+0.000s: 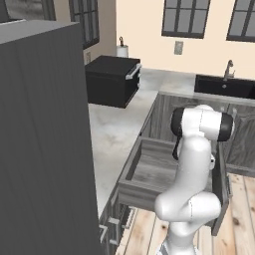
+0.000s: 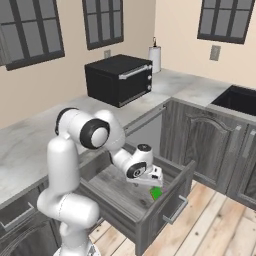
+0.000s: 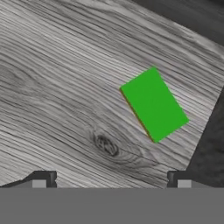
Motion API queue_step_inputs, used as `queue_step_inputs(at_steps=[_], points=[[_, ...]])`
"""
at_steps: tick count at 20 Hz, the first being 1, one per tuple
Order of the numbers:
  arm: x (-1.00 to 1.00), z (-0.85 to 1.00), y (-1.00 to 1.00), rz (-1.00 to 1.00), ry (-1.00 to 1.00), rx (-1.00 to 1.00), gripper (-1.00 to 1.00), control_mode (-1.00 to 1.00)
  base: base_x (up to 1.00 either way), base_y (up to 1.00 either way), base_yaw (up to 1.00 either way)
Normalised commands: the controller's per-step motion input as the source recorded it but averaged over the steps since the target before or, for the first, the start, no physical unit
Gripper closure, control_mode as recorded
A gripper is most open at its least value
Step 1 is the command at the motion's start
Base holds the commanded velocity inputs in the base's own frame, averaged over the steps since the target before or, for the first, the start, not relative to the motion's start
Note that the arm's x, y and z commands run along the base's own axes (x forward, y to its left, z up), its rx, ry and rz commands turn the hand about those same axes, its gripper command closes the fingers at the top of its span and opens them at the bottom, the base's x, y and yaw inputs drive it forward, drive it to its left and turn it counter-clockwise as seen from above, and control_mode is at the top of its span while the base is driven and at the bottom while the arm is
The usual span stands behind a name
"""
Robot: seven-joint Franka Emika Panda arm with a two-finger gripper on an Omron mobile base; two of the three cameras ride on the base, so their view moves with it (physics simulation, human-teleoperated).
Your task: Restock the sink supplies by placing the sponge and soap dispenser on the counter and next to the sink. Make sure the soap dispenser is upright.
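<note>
One sponge [image 3: 154,104] is counted: a flat bright green rectangle with a thin yellowish edge on its lower left side, seen in the middle right of the hand view. It is lying flat on the grey wooden floor of an open drawer [image 2: 125,192], near the drawer's dark wall at the right of that frame. In the right base view the sponge [image 2: 156,193] is seen as a small green patch at the lower centre, just below the gripper [image 2: 152,181].

One gripper is seen. Its two dark fingertips [image 3: 43,178] are shown at the lower left and lower right of the hand view, set wide apart with nothing between them; the sponge is above them in the frame and is not touched.

One drawer is pulled out, at the lower centre of both base views, with one metal handle on its front. One black microwave [image 2: 120,77] is placed on the counter [image 2: 30,140], in the upper centre of the right base view and the upper middle of the left base view. One roll of paper towel [image 2: 155,57] is standing behind it. One black sink [image 1: 224,87] with one slim faucet [image 1: 228,68] is found at the upper right of the left base view. One wall socket [image 1: 178,47] is seen below the middle window there.

No brand, label or readable writing is made out on any of these things.
</note>
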Motion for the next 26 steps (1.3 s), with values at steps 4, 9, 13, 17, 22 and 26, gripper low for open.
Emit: queue_step_inputs(at_steps=[4,9,13,17,22,26], points=[[0.40,-0.27,-0.28,0.14,0.08,0.00,-1.00,-1.00,0.00,0.00,0.00],[0.23,-0.19,-0.42,0.15,0.02,0.00,-1.00,-1.00,0.00,0.00,0.00],[0.34,-0.29,-0.28,0.18,0.07,0.00,-1.00,-1.00,0.00,0.00,0.00],[0.29,-0.36,-0.11,0.20,0.07,0.00,-1.00,-1.00,0.00,0.00,0.00],[0.10,-0.40,-0.02,0.19,0.05,0.00,-1.00,-1.00,0.00,0.00,0.00],[0.00,-0.16,0.00,0.11,0.02,0.00,-1.00,-1.00,0.00,0.00,0.00]])
